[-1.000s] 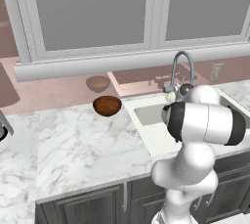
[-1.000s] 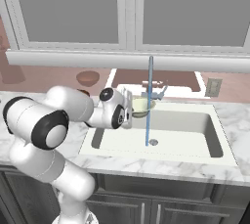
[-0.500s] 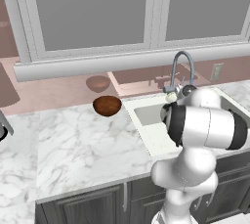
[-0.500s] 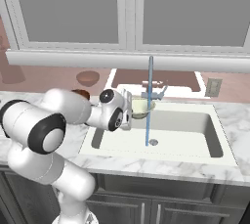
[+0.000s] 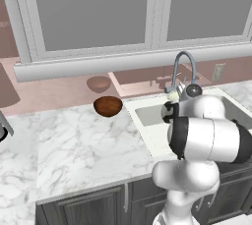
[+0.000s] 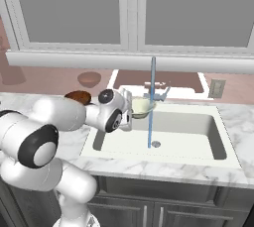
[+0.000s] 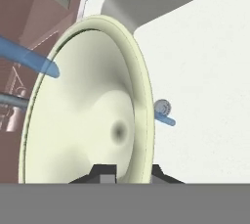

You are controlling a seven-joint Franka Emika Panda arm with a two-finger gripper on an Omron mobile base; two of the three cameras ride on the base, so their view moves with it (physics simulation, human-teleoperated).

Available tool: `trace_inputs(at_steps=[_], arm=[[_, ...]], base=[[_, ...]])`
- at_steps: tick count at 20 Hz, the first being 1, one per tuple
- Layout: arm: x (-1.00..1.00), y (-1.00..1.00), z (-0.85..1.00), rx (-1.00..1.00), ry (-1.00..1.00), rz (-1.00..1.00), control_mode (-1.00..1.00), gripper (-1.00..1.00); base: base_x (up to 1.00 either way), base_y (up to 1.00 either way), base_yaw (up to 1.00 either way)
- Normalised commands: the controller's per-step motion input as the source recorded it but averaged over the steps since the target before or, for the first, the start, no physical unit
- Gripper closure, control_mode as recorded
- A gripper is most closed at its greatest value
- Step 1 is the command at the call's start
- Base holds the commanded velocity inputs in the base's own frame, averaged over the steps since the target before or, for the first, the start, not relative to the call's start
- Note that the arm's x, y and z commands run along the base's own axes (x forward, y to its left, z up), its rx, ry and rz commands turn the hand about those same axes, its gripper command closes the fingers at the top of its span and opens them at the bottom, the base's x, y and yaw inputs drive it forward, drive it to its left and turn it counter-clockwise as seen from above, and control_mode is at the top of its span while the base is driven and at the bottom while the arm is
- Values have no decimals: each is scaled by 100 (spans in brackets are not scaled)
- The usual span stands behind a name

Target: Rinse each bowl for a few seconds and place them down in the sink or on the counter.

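Observation:
The pale cream bowl (image 6: pixel 140 107) hangs over the left part of the sink (image 6: pixel 198 127), tilted on its side, with my gripper (image 6: pixel 130 116) shut on its rim. In the hand view the cream bowl (image 7: pixel 88 110) faces me, and my gripper (image 7: pixel 129 174) pinches its lower edge. A blue water stream (image 6: pixel 151 107) falls from the faucet (image 5: pixel 183 67) along the bowl's edge to the drain (image 6: pixel 156 144). The dark reddish-brown bowl (image 5: pixel 108 105) sits upright on the counter (image 5: pixel 83 145), left of the sink, and appears behind my arm as a brown bowl (image 6: pixel 78 97).
A pink backsplash and a window ledge (image 5: pixel 123 64) run behind the sink. A wall outlet (image 6: pixel 216 88) sits to the right of the faucet. Dark cabinets (image 5: pixel 98 204) with metal handles lie below the counter's front edge.
The hand and the cream bowl have shifted slightly left in the right base view, so the stream now runs at the bowl's right edge. The brown bowl has not moved.

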Motion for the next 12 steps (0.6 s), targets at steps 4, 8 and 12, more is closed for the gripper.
trace_inputs(at_steps=[4, 8, 12], arm=[[-23, 15, 26, -1, -4, 5, -100, 100], [-21, 22, 30, -2, -1, 7, -100, 100], [-16, 20, 31, 0, 0, 7, -100, 100]], base=[[0, 0, 0], [0, 0, 0], [0, 0, 0]])
